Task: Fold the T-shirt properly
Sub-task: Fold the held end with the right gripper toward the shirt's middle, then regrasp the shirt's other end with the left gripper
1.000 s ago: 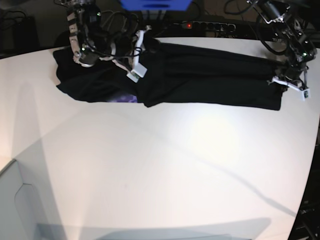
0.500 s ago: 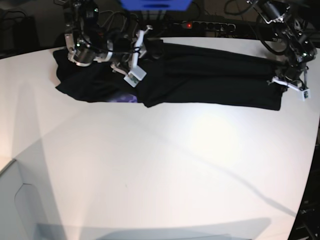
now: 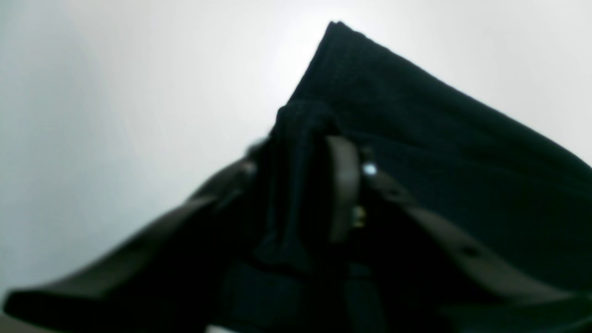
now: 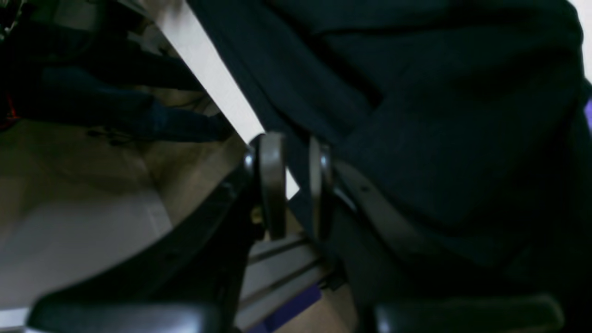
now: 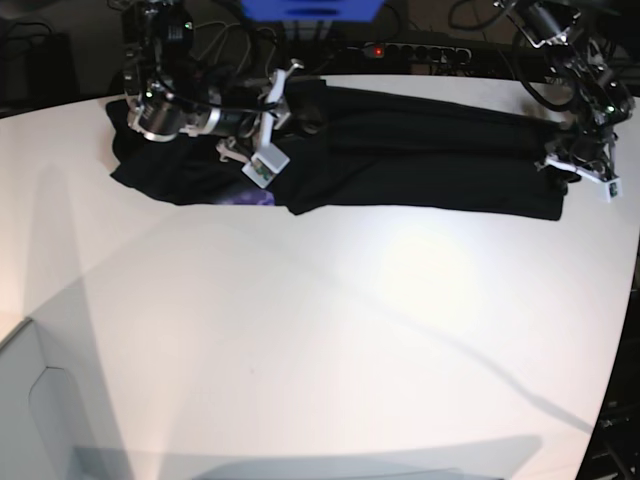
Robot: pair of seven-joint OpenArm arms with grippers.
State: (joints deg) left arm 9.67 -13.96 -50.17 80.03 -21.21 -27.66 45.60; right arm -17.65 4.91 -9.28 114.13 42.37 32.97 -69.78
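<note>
The black T-shirt (image 5: 420, 150) lies folded into a long band across the far side of the white table (image 5: 320, 330), with a purplish patch (image 5: 250, 197) showing at its near-left edge. My right gripper (image 5: 255, 160) hovers over the shirt's left end. In the right wrist view that gripper (image 4: 292, 152) stands slightly open with nothing between its fingers, the T-shirt (image 4: 439, 115) lying just beside it. My left gripper (image 5: 580, 170) is at the shirt's right end. Up close, the left gripper (image 3: 298, 152) has its jaws apart, with a fold of the T-shirt (image 3: 439, 152) still in the gap.
A power strip with a red light (image 5: 400, 50), cables and a blue box (image 5: 310, 8) sit behind the table's far edge. A grey box (image 5: 40, 410) stands at the near-left corner. The right wrist view shows the table's edge (image 4: 217, 78) and the floor beyond it.
The arm over the shirt's left end has swung round and let go of the cloth. The gripper at the right end has loosened on the fold.
</note>
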